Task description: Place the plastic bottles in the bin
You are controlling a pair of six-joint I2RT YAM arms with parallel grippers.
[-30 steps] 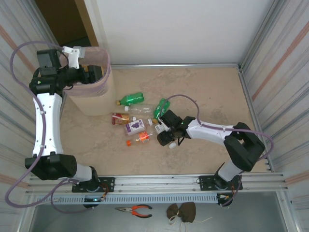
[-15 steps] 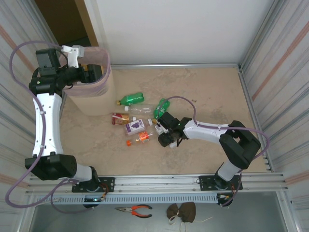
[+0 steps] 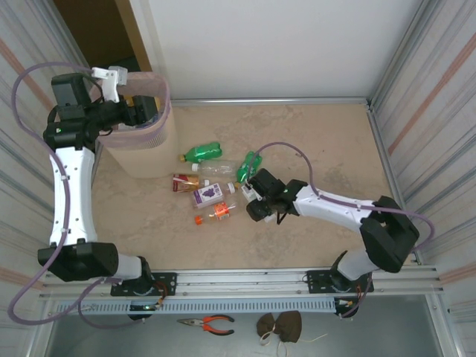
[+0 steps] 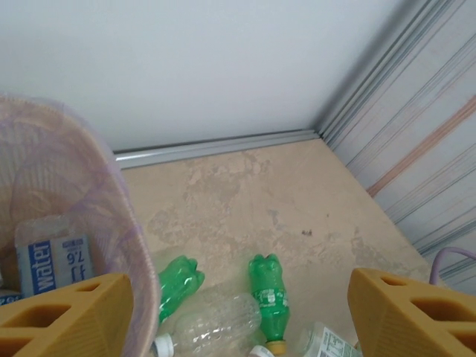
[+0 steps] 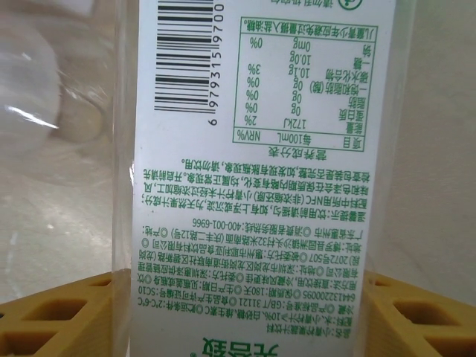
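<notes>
Several plastic bottles lie mid-table: two green ones (image 3: 202,153) (image 3: 248,166), a clear one (image 3: 216,170), and red-, purple- and orange-marked ones beside them. My right gripper (image 3: 255,205) is low at the right end of this cluster. In the right wrist view it (image 5: 242,301) is shut on a clear bottle with a white, green-printed label (image 5: 245,186), which spans the gap between both yellow fingers (image 5: 52,316). The pink mesh bin (image 3: 152,145) stands at the far left. My left gripper (image 3: 145,110) hovers at its rim, open and empty (image 4: 238,297). A water-labelled bottle (image 4: 52,253) lies inside the bin (image 4: 89,186).
Corrugated metal walls close in both sides, with a white wall behind. A metal rail (image 3: 245,279) runs along the near edge; orange-handled pliers (image 3: 212,322) lie below it. From the left wrist, green bottles (image 4: 269,294) and a clear one (image 4: 216,316) show on the floor right of the bin.
The right gripper has narrowed onto the white-labelled bottle and shifted slightly with its forearm. The left arm has stayed at the bin rim.
</notes>
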